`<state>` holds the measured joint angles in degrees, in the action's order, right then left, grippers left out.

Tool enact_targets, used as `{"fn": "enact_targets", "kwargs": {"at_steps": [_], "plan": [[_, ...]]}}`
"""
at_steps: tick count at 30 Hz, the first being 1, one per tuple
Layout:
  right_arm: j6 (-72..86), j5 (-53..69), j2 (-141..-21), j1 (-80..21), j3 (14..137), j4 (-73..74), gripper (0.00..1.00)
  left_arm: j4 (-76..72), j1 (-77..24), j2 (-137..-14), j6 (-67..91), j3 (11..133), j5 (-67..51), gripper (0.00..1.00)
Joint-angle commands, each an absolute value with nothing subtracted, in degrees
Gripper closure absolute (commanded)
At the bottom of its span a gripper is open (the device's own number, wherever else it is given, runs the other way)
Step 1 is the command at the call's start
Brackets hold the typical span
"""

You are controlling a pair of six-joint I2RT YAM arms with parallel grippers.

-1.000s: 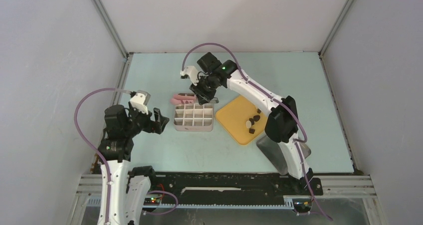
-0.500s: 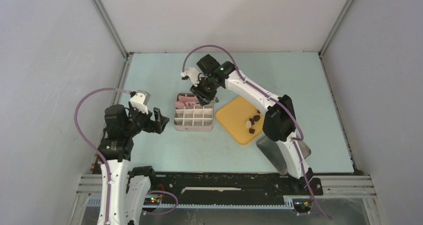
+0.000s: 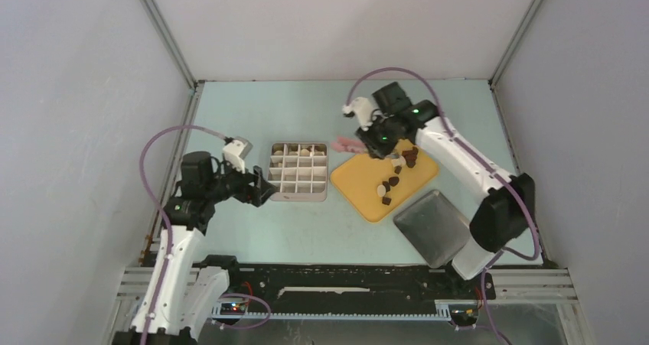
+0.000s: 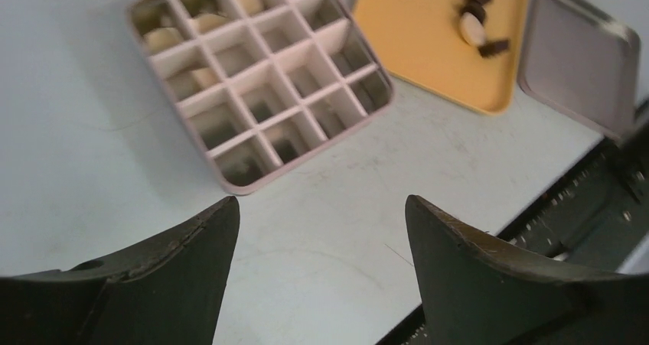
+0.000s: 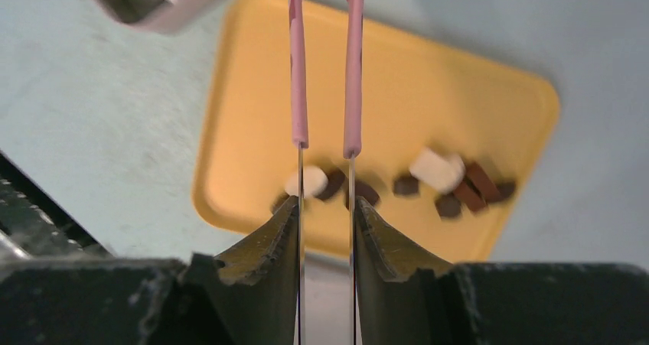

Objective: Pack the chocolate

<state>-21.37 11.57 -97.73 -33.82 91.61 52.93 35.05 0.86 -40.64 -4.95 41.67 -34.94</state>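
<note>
We see small cream-white and dark brown chocolate (image 5: 406, 184) bits on the yellow tray (image 5: 428, 77). Our right hand (image 5: 325, 207) grips the pink tongs (image 5: 352, 69); our left hand (image 4: 320, 207) gapes wide.

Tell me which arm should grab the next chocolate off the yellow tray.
Right. The right pincer holds pink tongs over the tray of chocolates; the left pincer is open, empty, beside the divided box.

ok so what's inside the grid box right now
A few cream chocolate pieces sit in cells along the far side of the grid box. The near cells look empty, though the box's inner walls hide some cell floors.
</note>
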Motion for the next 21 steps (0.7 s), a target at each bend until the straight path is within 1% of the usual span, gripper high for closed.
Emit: {"fn": "enact_targets", "kwargs": {"at_steps": [1, 4, 8, 13, 21], "plan": [[-21.95, 8.99, -91.52, -25.93, 83.55, 50.78, 0.7, 35.59, -7.32, -45.18, -8.14, 43.91, -33.34, 0.17], [-21.68, 8.02, -89.93, -20.92, 79.36, 50.92, 0.7, 36.35, -10.69, -48.26, -9.6, 45.57, -31.89, 0.17], [-20.84, 7.28, -89.44, -16.63, 76.13, 50.55, 0.69, 36.54, -12.47, -50.1, -9.8, 46.44, -31.75, 0.17], [-20.3, 4.47, -89.62, -15.28, 75.01, 50.25, 0.69, 36.63, -12.92, -49.65, -9.86, 45.76, -31.99, 0.17], [-19.86, 3.53, -90.2, -14.16, 74.36, 51.67, 0.66, 36.84, -12.92, -48.95, -9.96, 45.26, -31.11, 0.16]]}}
